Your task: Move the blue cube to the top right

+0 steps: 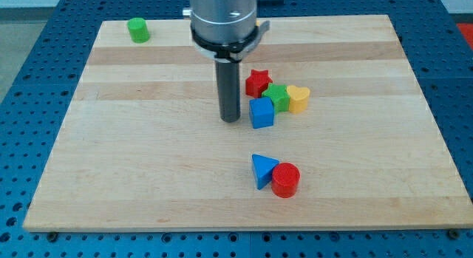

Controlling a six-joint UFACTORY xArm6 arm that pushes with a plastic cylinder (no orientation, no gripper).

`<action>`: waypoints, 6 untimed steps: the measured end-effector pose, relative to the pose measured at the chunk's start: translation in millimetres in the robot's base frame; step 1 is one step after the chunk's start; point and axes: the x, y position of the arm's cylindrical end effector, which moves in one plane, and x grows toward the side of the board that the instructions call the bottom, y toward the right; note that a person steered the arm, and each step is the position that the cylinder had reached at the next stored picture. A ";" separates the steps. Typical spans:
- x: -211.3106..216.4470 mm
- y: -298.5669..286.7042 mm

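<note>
The blue cube (261,113) sits near the middle of the wooden board (148,140), touching a green block (278,96) at its upper right. My tip (230,119) is down on the board just left of the blue cube, a small gap apart. A red star (257,82) lies above the cube, and a yellow heart-shaped block (298,98) is to the right of the green block.
A blue triangle (261,170) and a red cylinder (285,180) touch each other toward the view's bottom. A green cylinder (137,29) stands at the board's top left. The arm's grey body (223,18) hangs over the top middle.
</note>
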 end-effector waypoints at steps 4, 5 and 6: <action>17.3 86.1; 30.9 117.3; 37.3 100.7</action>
